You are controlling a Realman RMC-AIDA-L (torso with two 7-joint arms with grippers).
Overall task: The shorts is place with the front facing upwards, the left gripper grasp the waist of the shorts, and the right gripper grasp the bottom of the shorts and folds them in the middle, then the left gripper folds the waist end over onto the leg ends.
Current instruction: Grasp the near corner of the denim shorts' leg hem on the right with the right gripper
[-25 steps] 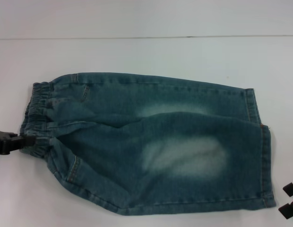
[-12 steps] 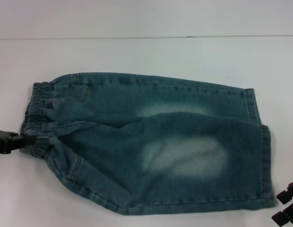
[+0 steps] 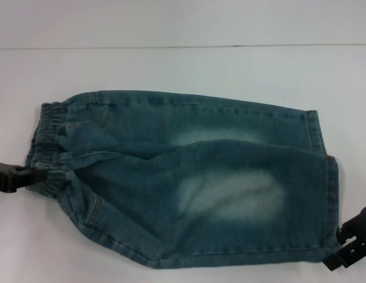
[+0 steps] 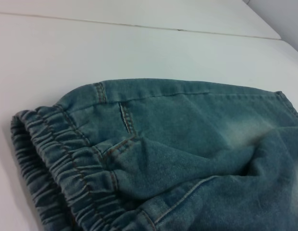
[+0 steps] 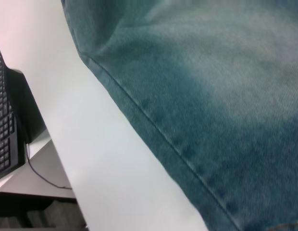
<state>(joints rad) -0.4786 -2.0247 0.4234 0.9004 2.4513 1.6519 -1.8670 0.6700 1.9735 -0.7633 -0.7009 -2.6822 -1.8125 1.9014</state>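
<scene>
Surface: white table (image 3: 183, 65), a second white tabletop adjoining it beyond a seam at the far edge; the shorts (image 3: 189, 177) lie flat across its middle, folded lengthwise, one leg over the other.
Right gripper (image 3: 347, 244): nearest, at the table's near right corner. Half a second ago it sat lower and farther right, apart from the cloth; now it has moved in and up, its black fingers (image 3: 353, 229) spread, one above the other, tips touching the near corner of the leg ends (image 3: 327, 194). It grips nothing so far.
Right wrist view: denim and its stitched edge (image 5: 187, 163) fill the frame over the white tabletop; a black keyboard (image 5: 2, 130) lies on a lower desk beyond the table edge.
Left gripper (image 3: 30, 175): at the left edge, unchanged from the earlier frames, fingers closed and pinching the waist (image 3: 44, 147) at its near part.
Left wrist view: ruched elastic band (image 4: 57, 168) close up, a pocket seam (image 4: 125, 118) just past it, denim running away toward the faded patch.
Shorts: waist to the left, leg ends to the right; two pale faded patches (image 3: 230, 197) mid-leg. The cloth has not shifted between frames.
Far: bare tabletop beyond the shorts up to and past the seam.
</scene>
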